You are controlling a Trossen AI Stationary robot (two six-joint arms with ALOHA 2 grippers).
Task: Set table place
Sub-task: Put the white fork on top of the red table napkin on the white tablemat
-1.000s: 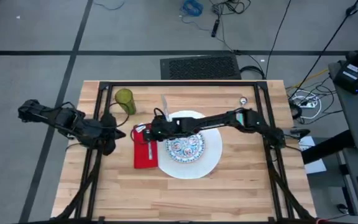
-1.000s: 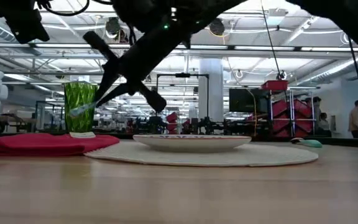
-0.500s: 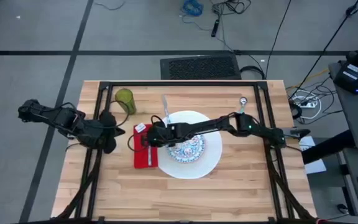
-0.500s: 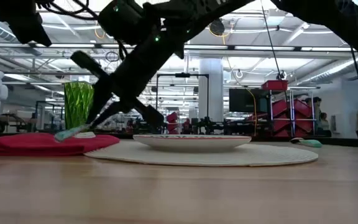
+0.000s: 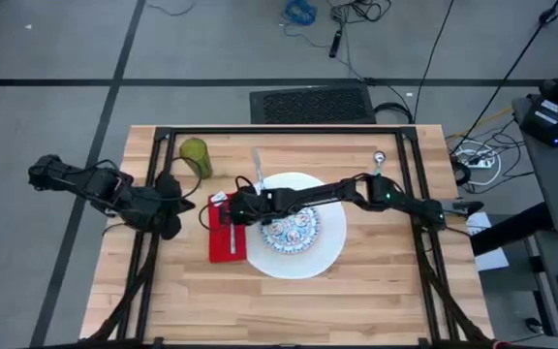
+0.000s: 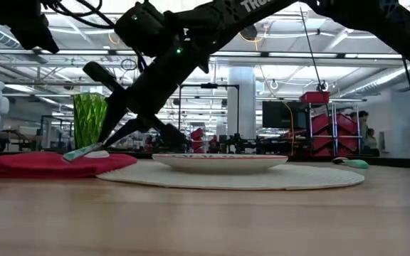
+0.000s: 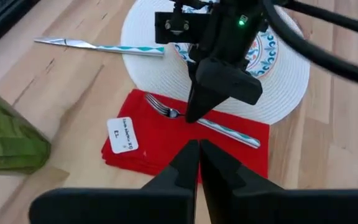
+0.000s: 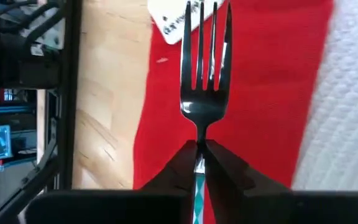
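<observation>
Right gripper (image 5: pixel 232 208) pinching silver teal-handled fork (image 8: pixel 205 74) (jaws closed), holding it lengthwise over red cloth napkin (image 5: pixel 223 242); left gripper (image 7: pixel 199 152) pressed shut, empty, waiting alongside.

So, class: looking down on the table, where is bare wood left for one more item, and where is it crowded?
Bare wood: the near strip of the table below the white plate, and right of that plate. Crowded: the left-centre, where the right gripper holds the fork over the red napkin, with the left gripper beside it.
</observation>
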